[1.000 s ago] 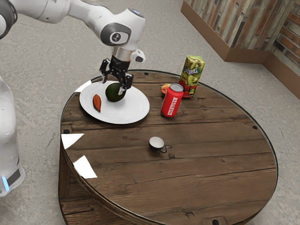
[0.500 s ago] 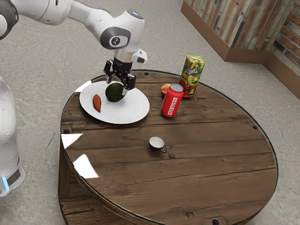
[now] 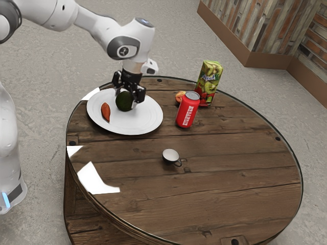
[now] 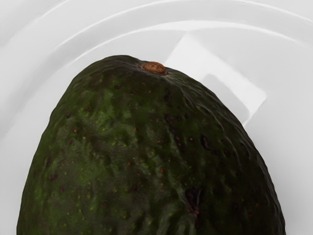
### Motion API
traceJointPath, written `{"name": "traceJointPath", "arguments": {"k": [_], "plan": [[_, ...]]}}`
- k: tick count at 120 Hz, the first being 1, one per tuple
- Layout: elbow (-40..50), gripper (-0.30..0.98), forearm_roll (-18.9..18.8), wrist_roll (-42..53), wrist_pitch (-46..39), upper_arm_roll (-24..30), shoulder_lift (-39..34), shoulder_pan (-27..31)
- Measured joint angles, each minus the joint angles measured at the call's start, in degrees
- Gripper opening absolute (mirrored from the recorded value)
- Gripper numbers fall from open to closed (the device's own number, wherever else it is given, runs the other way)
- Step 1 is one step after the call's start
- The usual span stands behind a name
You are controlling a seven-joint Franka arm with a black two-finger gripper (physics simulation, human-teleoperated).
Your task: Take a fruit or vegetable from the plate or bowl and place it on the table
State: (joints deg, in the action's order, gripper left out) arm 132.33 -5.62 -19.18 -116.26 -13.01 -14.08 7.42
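Exterior view: hand (image 3: 126, 100) is right down at the avocado (image 3: 123, 101), fingers set wide, one to each side. Contact on both sides isn't visible, so reads as straddling, not gripping. Avocado sits on the white plate (image 3: 142, 119), far part of the table (image 3: 219, 168), toward the exterior view's left. Reddish vegetable (image 3: 106, 112) lies on the same plate, just beside the avocado, farther to the exterior view's left. Red can (image 3: 188, 109) stands upright off the plate to the exterior view's right, juice carton (image 3: 209, 79) behind it, round fruit (image 3: 180, 97) partly hidden by the can. Small cup (image 3: 170, 156) is nearer, well apart from the plate.

Wrist view: avocado large and close under the hand, stem end (image 4: 154, 67) visible, plate surface around it.

Step in hand: lining up the grasp, pick not made. Next move: settle low enough to get both fingers around the widest part, close, check it holds, then lift clear of the plate rim. Round sides could roll or slip if pinched high. After that, bare wood at the near side looks like an easy drop spot, away from cup and can.
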Motion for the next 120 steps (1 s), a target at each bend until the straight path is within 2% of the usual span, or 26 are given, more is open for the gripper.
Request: {"name": "traceJointPath", "arguments": {"k": [10, 24, 43, 58, 64, 69, 74, 81, 87, 91, 97, 103, 120], "plan": [[0.3, 0.68, 0.1, 0.1, -0.4, 0.0, 0.1, 0.0], [0.5, 0.50, -0.1, 0.2, -0.7, 0.0, 0.0, 0.0], [0.4, 0.44, -0.5, 0.1, -1.0, 0.1, 0.0, -0.2], [-1.6, 0.24, -0.9, 0.0, -1.0, 3.0, -1.8, -0.8], [-6.9, 0.21, -0.4, 0.0, 0.0, 8.3, -3.4, -2.4], [-14.9, 0.20, 0.6, 0.0, 1.4, 17.5, -3.2, -2.8], [-22.5, 0.24, 1.6, -0.1, 2.8, 27.3, -1.3, -2.1], [-28.7, 0.34, 2.7, -0.3, 4.4, 42.1, 2.2, 3.1], [-30.0, 0.35, 3.4, -0.5, 5.5, 54.5, 4.0, 10.8], [-29.2, 0.35, 3.7, -0.8, 6.0, 60.0, 4.6, 14.3], [-26.5, 0.35, 4.1, -1.1, 6.3, 65.8, 5.0, 18.1], [-22.8, 0.37, 4.4, -1.5, 6.0, 69.4, 5.1, 20.6], [-16.0, 0.36, 4.8, -2.4, 3.7, 72.7, 5.9, 22.5]]}}
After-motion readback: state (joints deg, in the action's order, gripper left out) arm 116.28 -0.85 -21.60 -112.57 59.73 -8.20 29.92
